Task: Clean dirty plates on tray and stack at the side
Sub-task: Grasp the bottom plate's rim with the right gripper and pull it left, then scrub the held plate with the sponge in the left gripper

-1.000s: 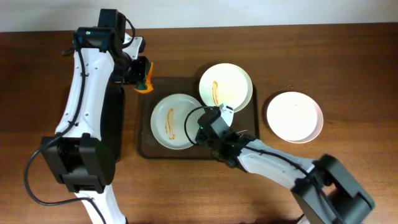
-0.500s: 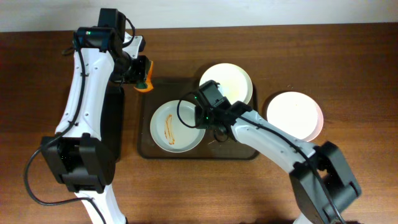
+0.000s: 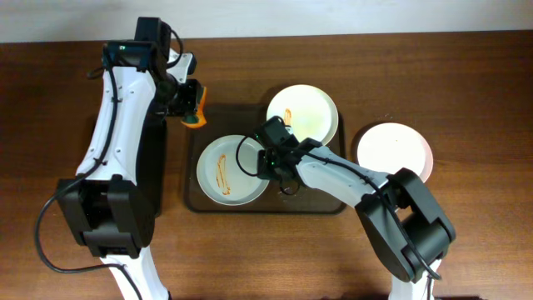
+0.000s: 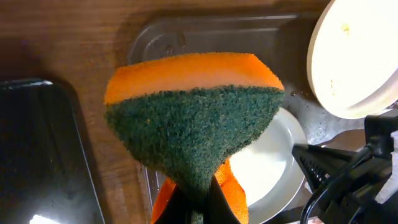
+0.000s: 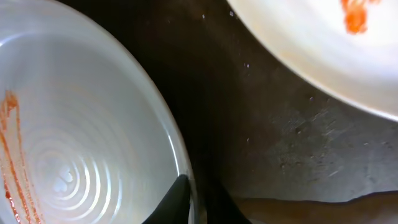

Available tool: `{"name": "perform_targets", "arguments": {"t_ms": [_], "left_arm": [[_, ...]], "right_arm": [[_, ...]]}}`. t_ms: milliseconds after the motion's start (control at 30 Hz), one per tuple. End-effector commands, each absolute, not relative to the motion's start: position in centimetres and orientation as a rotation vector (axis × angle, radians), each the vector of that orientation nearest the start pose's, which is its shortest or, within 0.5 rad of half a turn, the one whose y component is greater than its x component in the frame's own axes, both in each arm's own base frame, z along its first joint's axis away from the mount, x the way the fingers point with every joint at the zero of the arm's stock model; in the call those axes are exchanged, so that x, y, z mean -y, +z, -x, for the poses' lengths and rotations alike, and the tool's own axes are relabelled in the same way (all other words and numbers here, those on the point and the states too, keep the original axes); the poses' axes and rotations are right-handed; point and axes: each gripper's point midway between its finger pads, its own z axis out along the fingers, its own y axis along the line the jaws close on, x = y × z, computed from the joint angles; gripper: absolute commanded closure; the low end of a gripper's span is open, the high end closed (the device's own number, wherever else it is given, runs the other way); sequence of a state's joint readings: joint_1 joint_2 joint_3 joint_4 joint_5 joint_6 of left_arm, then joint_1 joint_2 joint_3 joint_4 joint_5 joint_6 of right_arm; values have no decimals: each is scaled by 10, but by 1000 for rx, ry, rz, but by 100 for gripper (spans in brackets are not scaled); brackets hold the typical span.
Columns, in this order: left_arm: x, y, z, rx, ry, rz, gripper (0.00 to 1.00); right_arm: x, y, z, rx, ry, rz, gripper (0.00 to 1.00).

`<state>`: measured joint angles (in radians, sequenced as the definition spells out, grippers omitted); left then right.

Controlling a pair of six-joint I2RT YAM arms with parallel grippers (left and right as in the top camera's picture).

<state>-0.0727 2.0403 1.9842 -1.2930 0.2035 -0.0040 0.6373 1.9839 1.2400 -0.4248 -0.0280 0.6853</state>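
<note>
The right pincer point(image 5: 198, 196) has only a thin bite on the edge of the near plate point(image 3: 237, 179), so the plate could slip out if it is lifted or pushed fast. It could then drop back onto the tray point(image 3: 321, 196) with a bang. The far plate point(image 3: 304, 112) lies close by in the back corner of the tray, and a swinging plate could bump it. Both of these plates have an orange sauce streak, so a big tilt might smear sauce around. The right pincer is almost pressed together, with one finger inside the rim of the near plate and one outside, pinching it. The left pincer point(image 4: 194, 205) is squeezed tight on an orange and green sponge point(image 4: 193, 118) and hangs over the back left corner of the tray, apart from the near plate. If the sponge pushes down hard on the side away from the held edge, I think the plate could tip. A third plate point(image 3: 394, 156), with no sauce on it, sits on the worktop point(image 3: 466, 83) just to the right of the tray.
</note>
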Motion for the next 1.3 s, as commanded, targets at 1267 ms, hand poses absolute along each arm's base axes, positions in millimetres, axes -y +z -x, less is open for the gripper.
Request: {"name": "perform_targets", "arguments": {"t_ms": [1267], "left_arm": [[99, -15, -374, -3040, -492, -109, 100]], "right_arm": [[-272, -2, -344, -2877, 433, -250, 96]]}}
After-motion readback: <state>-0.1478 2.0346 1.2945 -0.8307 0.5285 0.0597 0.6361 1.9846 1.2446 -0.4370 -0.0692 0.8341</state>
